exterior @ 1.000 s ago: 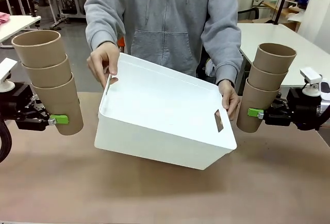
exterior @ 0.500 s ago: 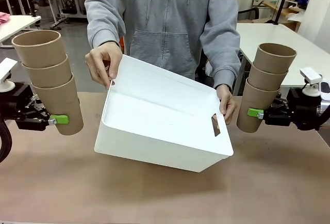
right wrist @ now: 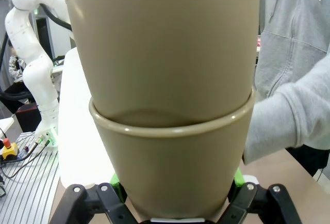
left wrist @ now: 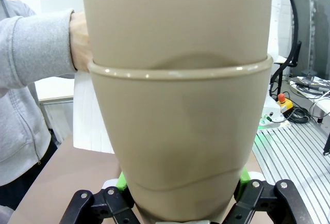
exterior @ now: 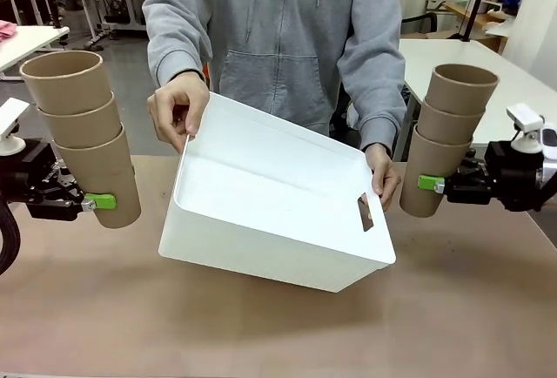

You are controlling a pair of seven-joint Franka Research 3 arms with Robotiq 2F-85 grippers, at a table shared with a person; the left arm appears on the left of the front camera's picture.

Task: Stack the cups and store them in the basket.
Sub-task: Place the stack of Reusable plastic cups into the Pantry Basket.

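Basket (exterior: 261,252) at centre between left cup stack (exterior: 87,134) and right cup stack (exterior: 446,138), person (exterior: 278,30) behind.

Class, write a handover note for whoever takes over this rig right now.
Left gripper: shut on the bottom cup of the left stack, three nested cups, off the table.
Right gripper: shut on the bottom of the right stack, also three.
Basket: mid-table, tilted, opening toward the robot, held by the person, one hand at its left rim, other hand at its right end.
Done: six cups nested in two stacks.
Left: both stacks into the basket, no cups in it yet.
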